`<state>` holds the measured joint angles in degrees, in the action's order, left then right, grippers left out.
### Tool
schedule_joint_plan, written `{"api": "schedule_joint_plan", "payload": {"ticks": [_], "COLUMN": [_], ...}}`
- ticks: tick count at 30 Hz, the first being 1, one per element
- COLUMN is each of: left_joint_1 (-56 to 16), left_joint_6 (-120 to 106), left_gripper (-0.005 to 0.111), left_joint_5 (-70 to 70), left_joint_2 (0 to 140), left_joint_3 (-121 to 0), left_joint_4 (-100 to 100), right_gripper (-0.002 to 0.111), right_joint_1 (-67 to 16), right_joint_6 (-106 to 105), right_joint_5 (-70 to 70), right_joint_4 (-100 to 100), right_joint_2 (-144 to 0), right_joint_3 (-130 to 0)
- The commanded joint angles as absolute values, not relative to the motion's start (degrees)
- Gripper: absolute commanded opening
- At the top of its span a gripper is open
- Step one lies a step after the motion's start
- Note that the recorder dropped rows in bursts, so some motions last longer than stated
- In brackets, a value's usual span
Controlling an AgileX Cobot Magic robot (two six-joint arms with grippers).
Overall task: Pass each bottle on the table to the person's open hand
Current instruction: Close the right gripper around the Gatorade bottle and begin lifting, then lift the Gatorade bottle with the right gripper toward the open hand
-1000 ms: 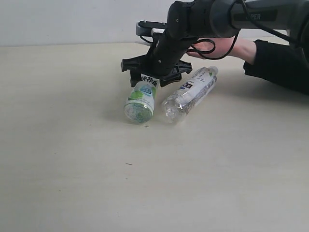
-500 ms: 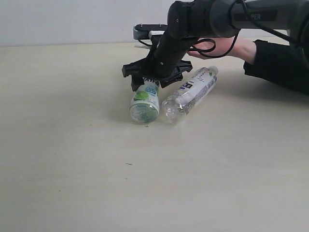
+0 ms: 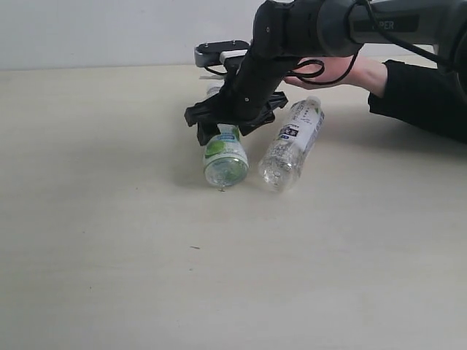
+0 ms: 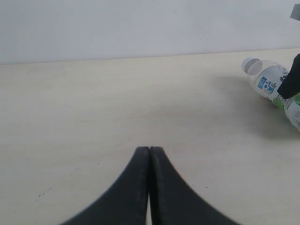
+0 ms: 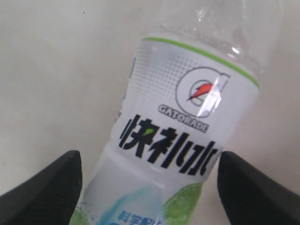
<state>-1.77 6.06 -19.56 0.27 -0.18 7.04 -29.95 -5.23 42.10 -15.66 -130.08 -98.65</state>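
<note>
The green-and-white labelled bottle point(image 3: 225, 152) lies on its side on the table point(image 3: 109, 233), base toward the camera. My right gripper point(image 3: 232, 121) hangs over its upper half, open. In the right wrist view this bottle point(image 5: 187, 117) lies between the two black fingers of the right gripper point(image 5: 147, 161), which straddle its label. A white-labelled bottle point(image 3: 292, 142) lies just right of it. The person's open hand point(image 3: 337, 71) waits behind the arm, joined to a black sleeve point(image 3: 419, 98). My left gripper point(image 4: 149, 151) is shut on nothing, high over bare table, out of the exterior view.
In the left wrist view the green-and-white bottle point(image 4: 272, 86) shows at the far side with part of the right gripper point(image 4: 293, 77) over it. A pale wall point(image 3: 109, 29) runs behind the table. The other bottles are out of view.
The right gripper has shifted along the green-and-white bottle, which slid slightly right. The white-labelled bottle beside it swung to lie more nearly parallel.
</note>
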Motion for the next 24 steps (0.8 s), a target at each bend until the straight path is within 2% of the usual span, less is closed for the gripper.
{"api": "schedule_joint_plan", "payload": {"ticks": [1, 14, 16, 21, 24], "left_joint_1": [-1.8, -1.8, -1.8, -1.8, -1.8], "left_joint_6": [6.2, 6.2, 6.2, 6.2, 6.2], "left_gripper": [0.003, 0.003, 0.003, 0.003, 0.003], "left_joint_5": [-19.1, -19.1, -19.1, -19.1, -19.1], "left_joint_2": [0.0, 0.0, 0.0, 0.0, 0.0], "left_joint_3": [0.0, 0.0, 0.0, 0.0, 0.0], "left_joint_4": [7.2, 7.2, 7.2, 7.2, 7.2], "right_gripper": [0.074, 0.072, 0.066, 0.042, 0.021], "right_joint_1": [-30.0, -30.9, -31.2, -31.3, -31.3], "right_joint_6": [-6.4, -3.5, -3.5, -3.5, -3.5], "right_joint_5": [39.0, 36.1, 35.5, 35.4, 35.3], "right_joint_4": [-18.0, -18.7, -18.4, -19.5, -19.8], "right_joint_2": [-130.0, -132.9, -132.9, -132.9, -132.6], "right_joint_3": [-99.2, -99.2, -99.2, -99.2, -99.2]}}
